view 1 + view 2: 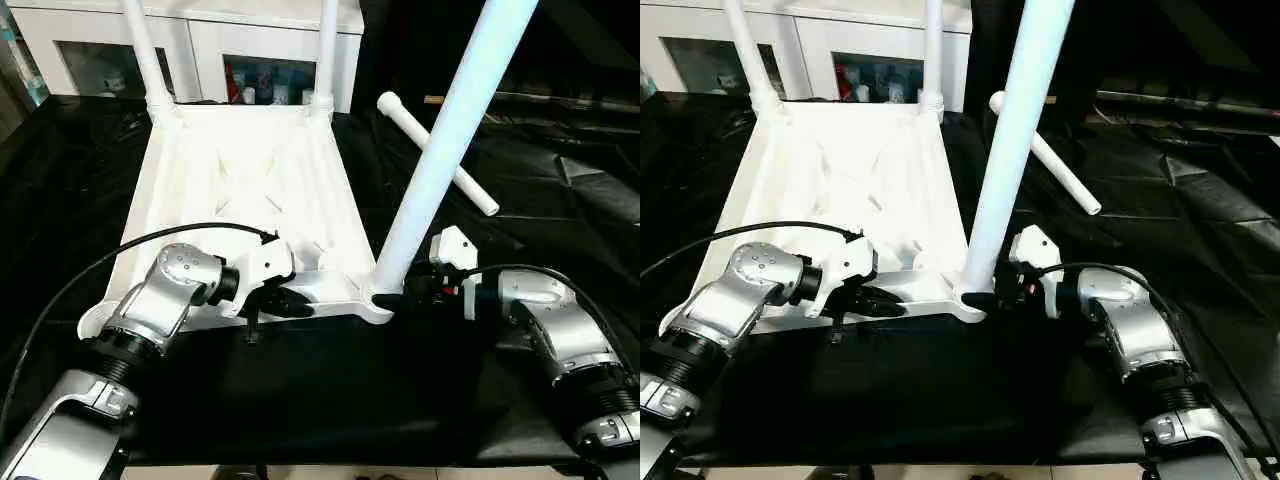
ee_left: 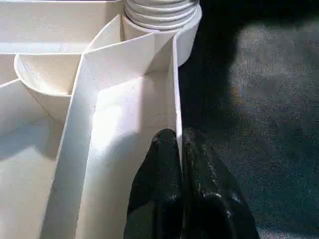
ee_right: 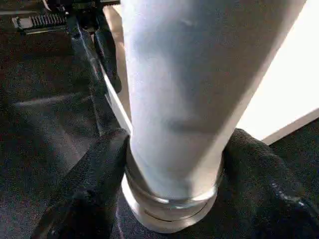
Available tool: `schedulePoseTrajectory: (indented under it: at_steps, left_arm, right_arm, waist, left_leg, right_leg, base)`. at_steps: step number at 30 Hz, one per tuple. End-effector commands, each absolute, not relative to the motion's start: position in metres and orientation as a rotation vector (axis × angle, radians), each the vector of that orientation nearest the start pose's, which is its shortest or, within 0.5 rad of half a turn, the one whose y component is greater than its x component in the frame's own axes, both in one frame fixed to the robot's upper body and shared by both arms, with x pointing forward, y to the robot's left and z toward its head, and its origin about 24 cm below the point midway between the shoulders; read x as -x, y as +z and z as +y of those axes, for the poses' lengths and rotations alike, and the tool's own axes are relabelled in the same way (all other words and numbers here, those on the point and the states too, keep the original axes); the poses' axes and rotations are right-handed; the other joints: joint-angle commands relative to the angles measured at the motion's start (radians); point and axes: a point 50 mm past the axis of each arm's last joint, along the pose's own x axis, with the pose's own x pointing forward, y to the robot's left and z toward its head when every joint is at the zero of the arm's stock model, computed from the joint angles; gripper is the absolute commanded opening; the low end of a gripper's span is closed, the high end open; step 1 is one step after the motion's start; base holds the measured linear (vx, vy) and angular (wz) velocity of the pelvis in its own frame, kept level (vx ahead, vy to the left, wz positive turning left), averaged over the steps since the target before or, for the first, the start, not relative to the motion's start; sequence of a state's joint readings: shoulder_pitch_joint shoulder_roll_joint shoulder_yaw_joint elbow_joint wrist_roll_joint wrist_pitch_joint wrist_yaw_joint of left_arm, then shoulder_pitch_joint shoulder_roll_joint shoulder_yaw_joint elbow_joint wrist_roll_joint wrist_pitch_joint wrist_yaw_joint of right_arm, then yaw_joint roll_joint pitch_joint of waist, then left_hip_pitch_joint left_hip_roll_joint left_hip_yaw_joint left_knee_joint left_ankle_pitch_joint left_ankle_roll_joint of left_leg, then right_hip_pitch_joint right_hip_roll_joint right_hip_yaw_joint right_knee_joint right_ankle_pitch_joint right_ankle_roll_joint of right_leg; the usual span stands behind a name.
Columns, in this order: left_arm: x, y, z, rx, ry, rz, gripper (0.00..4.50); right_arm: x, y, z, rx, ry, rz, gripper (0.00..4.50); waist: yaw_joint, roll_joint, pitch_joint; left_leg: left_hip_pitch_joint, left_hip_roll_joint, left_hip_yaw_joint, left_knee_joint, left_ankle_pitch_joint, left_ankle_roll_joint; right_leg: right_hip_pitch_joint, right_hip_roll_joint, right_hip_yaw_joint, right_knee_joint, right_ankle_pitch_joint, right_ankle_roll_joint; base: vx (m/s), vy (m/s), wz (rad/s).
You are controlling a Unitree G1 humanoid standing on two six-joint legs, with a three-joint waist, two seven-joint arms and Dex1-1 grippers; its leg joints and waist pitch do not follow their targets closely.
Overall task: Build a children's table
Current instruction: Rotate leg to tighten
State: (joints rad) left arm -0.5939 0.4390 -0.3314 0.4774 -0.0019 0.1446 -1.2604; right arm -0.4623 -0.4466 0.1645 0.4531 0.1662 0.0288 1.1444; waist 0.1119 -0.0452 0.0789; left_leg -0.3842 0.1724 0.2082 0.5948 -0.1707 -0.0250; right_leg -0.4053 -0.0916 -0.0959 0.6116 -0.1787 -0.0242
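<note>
I am seeing the tabletop (image 1: 250, 190) lying upside down on the black cloth (image 1: 330, 390), with two legs (image 1: 327, 50) standing in its far sockets and a loose leg (image 1: 436, 152) lying beside it; my left gripper (image 2: 179, 149) is pinching the near rim with both fingers together. My right gripper (image 3: 174, 164) is sitting around the base of the near-right leg (image 1: 440, 150), one finger (image 3: 99, 174) on each side, touching it.

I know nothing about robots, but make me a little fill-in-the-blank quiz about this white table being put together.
1. The upturned tabletop already has ____ legs standing in its corner sockets.
2. One loose leg lies on the ____ cloth.
3. The left gripper pinches the tabletop's ____.
4. The right gripper has a finger on each side of the near-right leg, down by its ____.

Missing words: three; black; rim; base
</note>
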Motion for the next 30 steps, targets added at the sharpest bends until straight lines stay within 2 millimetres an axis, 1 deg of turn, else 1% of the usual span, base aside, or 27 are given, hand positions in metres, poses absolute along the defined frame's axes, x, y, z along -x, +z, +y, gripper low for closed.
schedulePoseTrajectory:
  at_steps: [1, 2, 3, 4, 6, 7, 9, 11, 12, 16, 17, 18, 24, 29, 30]
  left_arm:
    - [-0.312, 0.075, 0.126, -0.450, -1.446, 0.376, 0.00]
    - [-0.312, 0.075, 0.126, -0.450, -1.446, 0.377, 0.00]
    - [-0.312, 0.075, 0.126, -0.451, -1.448, 0.377, 0.00]
    - [-0.312, 0.075, 0.126, -0.451, -1.449, 0.378, 0.00]
    - [-0.312, 0.075, 0.127, -0.452, -1.454, 0.381, 0.00]
    - [-0.313, 0.075, 0.127, -0.455, -1.454, 0.382, 0.00]
    - [-0.313, 0.075, 0.127, -0.455, -1.455, 0.382, 0.00]
    - [-0.313, 0.076, 0.127, -0.456, -1.454, 0.382, 0.00]
    - [-0.313, 0.076, 0.127, -0.456, -1.455, 0.383, 0.00]
    - [-0.313, 0.076, 0.128, -0.458, -1.456, 0.387, 0.00]
    - [-0.313, 0.076, 0.128, -0.458, -1.457, 0.388, 0.00]
    - [-0.313, 0.076, 0.128, -0.458, -1.459, 0.390, 0.00]
    - [-0.312, 0.076, 0.130, -0.458, -1.463, 0.397, 0.00]
    - [-0.312, 0.075, 0.129, -0.455, -1.468, 0.400, 0.00]
    - [-0.312, 0.075, 0.129, -0.455, -1.468, 0.400, 0.00]
  right_arm:
    - [-0.303, 0.058, -0.166, 0.281, 1.195, 0.271, 3.19]
    - [-0.304, 0.058, -0.166, 0.277, 1.194, 0.273, 3.35]
    - [-0.305, 0.056, -0.165, 0.266, 1.188, 0.276, 3.43]
    - [-0.305, 0.055, -0.165, 0.268, 1.184, 0.277, 3.43]
    - [-0.308, 0.053, -0.164, 0.281, 1.166, 0.270, 3.64]
    - [-0.309, 0.052, -0.164, 0.279, 1.158, 0.267, 3.64]
    - [-0.309, 0.052, -0.163, 0.276, 1.155, 0.266, 3.64]
    - [-0.310, 0.052, -0.163, 0.272, 1.148, 0.265, 3.64]
    - [-0.311, 0.052, -0.163, 0.262, 1.143, 0.264, 3.64]
    - [-0.312, 0.052, -0.162, 0.224, 1.138, 0.255, 3.64]
    - [-0.313, 0.052, -0.162, 0.218, 1.141, 0.247, 3.64]
    - [-0.312, 0.052, -0.162, 0.215, 1.143, 0.244, 3.64]
    - [-0.310, 0.051, -0.163, 0.196, 1.158, 0.243, 3.64]
    - [-0.310, 0.048, -0.163, 0.184, 1.152, 0.245, 3.64]
    - [-0.310, 0.048, -0.163, 0.184, 1.152, 0.245, 3.64]
  waist:
    - [-0.001, -0.011, -0.084]
    - [-0.001, -0.011, -0.084]
    - [-0.001, -0.008, -0.085]
    - [-0.001, -0.008, -0.084]
    - [-0.002, -0.007, -0.085]
    - [-0.001, -0.007, -0.087]
    - [-0.001, -0.008, -0.087]
    - [-0.002, -0.007, -0.087]
    - [-0.001, -0.004, -0.086]
    - [-0.001, -0.005, -0.087]
    - [0.000, -0.001, -0.087]
    - [-0.001, -0.002, -0.088]
    - [0.000, -0.001, -0.089]
    - [0.001, -0.002, -0.088]
    - [0.001, -0.001, -0.088]
  left_leg:
    - [0.022, 0.070, -0.033, -0.063, -0.152, 0.051]
    - [0.023, 0.070, -0.033, -0.063, -0.152, 0.051]
    - [0.024, 0.071, -0.033, -0.062, -0.152, 0.051]
    - [0.023, 0.070, -0.032, -0.062, -0.152, 0.050]
    - [0.024, 0.070, -0.032, -0.061, -0.155, 0.046]
    - [0.023, 0.070, -0.032, -0.061, -0.146, 0.046]
    - [0.023, 0.070, -0.032, -0.061, -0.141, 0.049]
    - [0.023, 0.069, -0.032, -0.060, -0.143, 0.052]
    - [0.023, 0.070, -0.032, -0.060, -0.149, 0.052]
    - [0.024, 0.071, -0.032, -0.060, -0.151, 0.047]
    - [0.023, 0.071, -0.033, -0.060, -0.150, 0.047]
    - [0.024, 0.071, -0.032, -0.060, -0.151, 0.046]
    - [0.023, 0.071, -0.032, -0.059, -0.147, 0.048]
    - [0.022, 0.071, -0.033, -0.059, -0.154, 0.044]
    - [0.024, 0.071, -0.033, -0.059, -0.159, 0.041]
  right_leg:
    - [0.052, -0.083, 0.064, -0.065, -0.207, -0.207]
    - [0.052, -0.083, 0.064, -0.065, -0.207, -0.206]
    - [0.051, -0.083, 0.064, -0.065, -0.205, -0.209]
    - [0.051, -0.083, 0.064, -0.065, -0.203, -0.211]
    - [0.050, -0.083, 0.063, -0.065, -0.199, -0.217]
    - [0.052, -0.082, 0.063, -0.061, -0.178, -0.223]
    - [0.053, -0.081, 0.063, -0.059, -0.163, -0.225]
    - [0.053, -0.080, 0.063, -0.059, -0.162, -0.227]
    - [0.053, -0.082, 0.063, -0.060, -0.170, -0.227]
    - [0.053, -0.081, 0.063, -0.059, -0.166, -0.229]
    - [0.053, -0.081, 0.063, -0.057, -0.159, -0.232]
    - [0.054, -0.081, 0.063, -0.057, -0.154, -0.234]
    - [0.054, -0.080, 0.063, -0.055, -0.139, -0.239]
    - [0.055, -0.081, 0.063, -0.056, -0.154, -0.238]
    - [0.054, -0.081, 0.062, -0.057, -0.161, -0.236]
  base:
    - [0.000, 0.000, 0.00]
    - [0.000, 0.000, 0.00]
    - [0.000, 0.000, 0.00]
    - [0.000, 0.000, 0.00]
    - [0.000, 0.000, 0.00]
    - [0.000, 0.000, 0.00]
    - [0.000, 0.000, 0.00]
    - [0.000, 0.000, 0.00]
    - [0.000, 0.000, 0.00]
    - [0.000, 0.000, 0.00]
    - [0.000, 0.000, 0.00]
    - [0.000, 0.000, 0.00]
    - [0.000, 0.000, 0.00]
    - [0.000, 0.000, 0.00]
    - [0.000, 0.000, 0.00]
